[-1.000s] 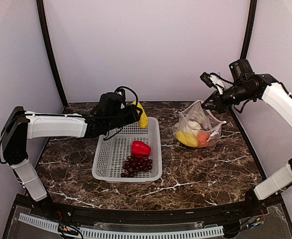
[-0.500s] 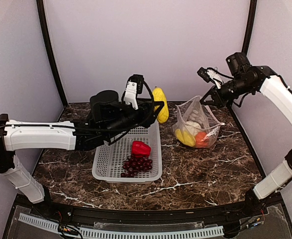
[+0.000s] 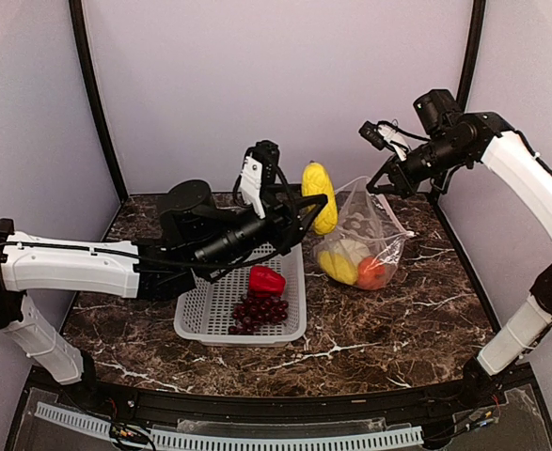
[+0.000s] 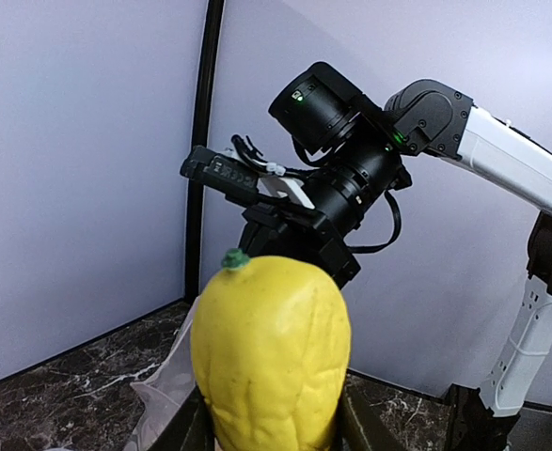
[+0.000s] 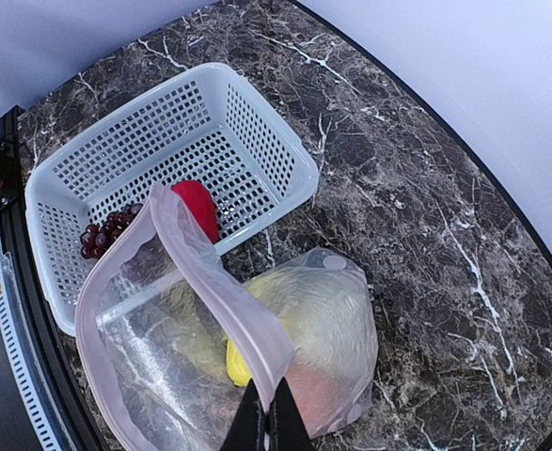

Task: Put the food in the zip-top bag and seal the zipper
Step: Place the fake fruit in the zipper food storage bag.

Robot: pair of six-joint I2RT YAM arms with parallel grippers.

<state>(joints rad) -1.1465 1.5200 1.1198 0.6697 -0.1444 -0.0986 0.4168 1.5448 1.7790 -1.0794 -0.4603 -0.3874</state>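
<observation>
Top external: left pincer, arm outstretched, clamps yellow piece; right pincer seemingly pinches bag.

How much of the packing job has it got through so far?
Done: a cauliflower, a tomato and one yellow piece lie in the bag. In hand: the right gripper pinches the bag's mouth edge and holds it up, open; the left gripper carries the second yellow piece in the air beside the bag. Left: the pepper and grapes lie in the basket, and the zipper is unsealed.
</observation>
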